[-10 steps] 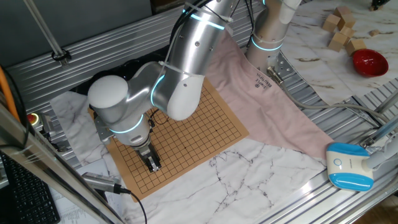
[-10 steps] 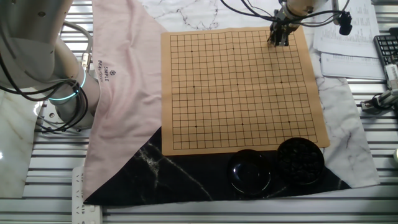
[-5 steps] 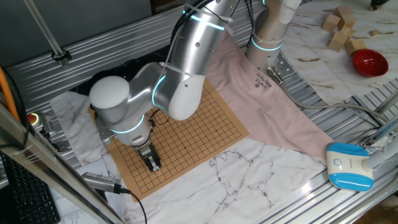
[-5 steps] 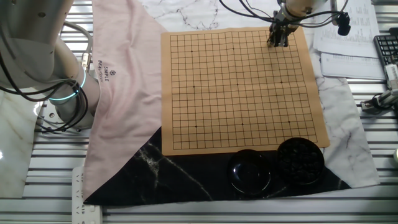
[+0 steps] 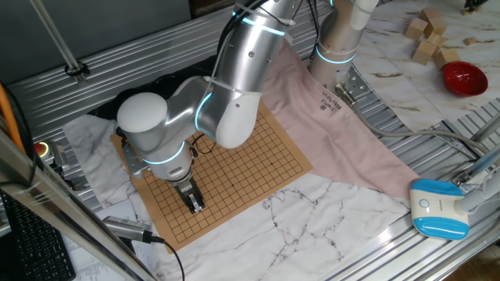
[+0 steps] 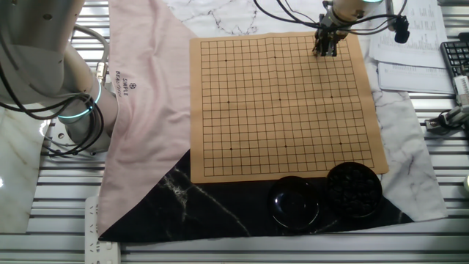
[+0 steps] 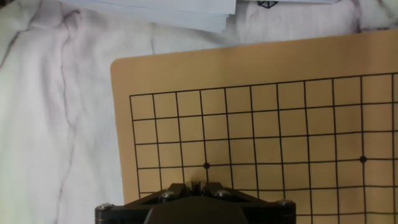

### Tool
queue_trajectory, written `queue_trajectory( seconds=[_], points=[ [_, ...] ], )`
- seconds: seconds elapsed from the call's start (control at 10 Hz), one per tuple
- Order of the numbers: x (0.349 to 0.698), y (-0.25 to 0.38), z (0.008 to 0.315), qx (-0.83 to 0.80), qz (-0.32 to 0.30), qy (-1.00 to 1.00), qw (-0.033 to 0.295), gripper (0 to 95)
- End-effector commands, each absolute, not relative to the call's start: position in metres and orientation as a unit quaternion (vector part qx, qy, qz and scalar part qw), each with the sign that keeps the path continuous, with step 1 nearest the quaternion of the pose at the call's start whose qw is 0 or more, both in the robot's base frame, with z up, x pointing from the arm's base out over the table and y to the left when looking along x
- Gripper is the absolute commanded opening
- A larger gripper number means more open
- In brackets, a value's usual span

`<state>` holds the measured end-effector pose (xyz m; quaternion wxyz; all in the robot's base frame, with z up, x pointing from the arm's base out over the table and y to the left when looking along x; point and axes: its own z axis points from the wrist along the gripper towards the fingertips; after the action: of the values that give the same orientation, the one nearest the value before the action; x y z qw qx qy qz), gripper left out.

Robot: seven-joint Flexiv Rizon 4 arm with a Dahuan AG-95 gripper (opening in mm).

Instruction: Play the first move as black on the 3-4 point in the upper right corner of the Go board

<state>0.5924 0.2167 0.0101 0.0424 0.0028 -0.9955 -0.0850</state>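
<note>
The tan board point(image 6: 278, 110) with its black grid lies on the table, and no stone shows on it. It also shows in one fixed view point(image 5: 242, 168) and in the hand view point(image 7: 280, 106). My gripper point(image 6: 325, 48) hangs low over the board's corner far from the bowls, its fingers pointing down. It also shows in one fixed view point(image 5: 194, 205). In the hand view the gripper point(image 7: 199, 185) is just short of the corner star dot point(image 7: 206, 165). The jaws stand close together, with a small dark piece between them that looks like a black stone.
A black bowl of stones point(image 6: 354, 189) and a second black bowl point(image 6: 294, 202) sit off the board's near edge. A pink cloth point(image 6: 146, 95) lies beside the board. Papers point(image 6: 410, 51) and a keyboard point(image 6: 456, 62) lie on the other side. A red bowl point(image 5: 464, 77) and wooden blocks point(image 5: 428, 35) stand far off.
The gripper has shifted slightly over the board's corner, a little toward the board's middle. Its jaws have stayed together.
</note>
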Motion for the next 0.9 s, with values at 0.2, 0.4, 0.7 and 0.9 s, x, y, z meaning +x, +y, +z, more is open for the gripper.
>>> queue_trajectory(
  seconds=[0.2,0.4,0.7,0.9],
  points=[
    [0.593,0.216,0.011,0.016,-0.088,-0.995,0.043,38.0],
    [0.593,0.215,0.012,0.02,-0.088,-0.995,0.042,38.0],
    [0.598,0.214,0.018,0.026,-0.088,-0.995,0.044,38.0],
    [0.601,0.212,0.031,0.024,-0.072,-0.996,0.049,0.0]
  ],
)
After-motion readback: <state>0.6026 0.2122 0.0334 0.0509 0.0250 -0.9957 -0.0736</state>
